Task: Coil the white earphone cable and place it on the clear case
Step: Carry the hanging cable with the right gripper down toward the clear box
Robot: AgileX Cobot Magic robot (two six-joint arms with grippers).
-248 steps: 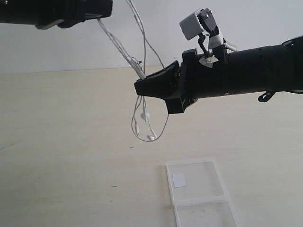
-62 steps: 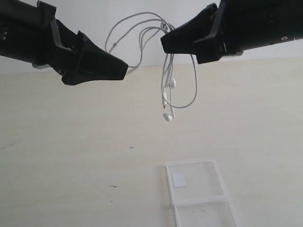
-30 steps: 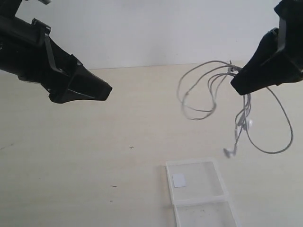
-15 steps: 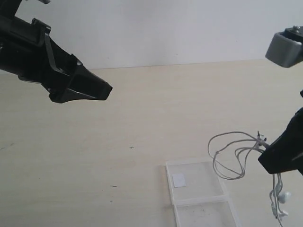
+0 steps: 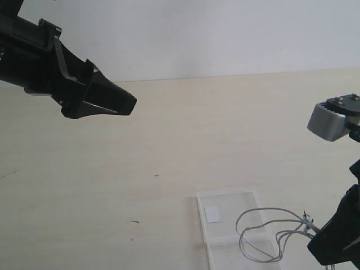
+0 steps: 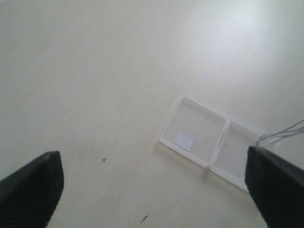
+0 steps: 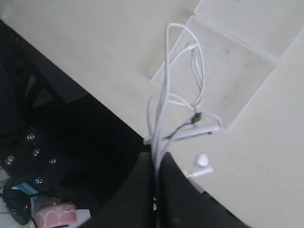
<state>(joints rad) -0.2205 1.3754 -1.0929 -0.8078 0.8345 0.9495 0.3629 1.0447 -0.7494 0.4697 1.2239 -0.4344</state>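
Right gripper [image 5: 318,248] has dropped again since half a second ago. It was level with the far rim of the clear case [image 5: 222,228]; it is now lower, beside the case's near half. The cable loops came down with it and now overlap the case instead of hanging beside it. Left gripper [image 5: 128,104] hasn't shifted.

Surface: pale beige worktop [image 5: 169,140], matte, with a tiny cross mark [image 5: 156,175] and a short dark dash [image 5: 135,221] on it. Plain white wall [image 5: 225,34] along its far edge. Right wrist view shows the opposite edge, with dark gear below it.

Case lies open and flat, two halves side by side, well clear of the wall edge and just beside the near edge. White sticker [image 5: 212,214] sits in the half farther from the near edge.

White earphone cable [image 7: 161,102]: bunched strands run out of the right gripper's tips, and the loops fan over the hinge line and the sticker-free half. Touching the plastic or just above it: can't tell. One earbud [image 7: 201,160] hangs near the tips, outside the case rim, over bare worktop.

Jaws: the right ones are pinched fully together on the cable bundle. The left ones are spread as wide as they go, fingers [image 6: 35,187] at either side of its wrist view with nothing between them. That gripper is well above the worktop and well apart from cable and case.
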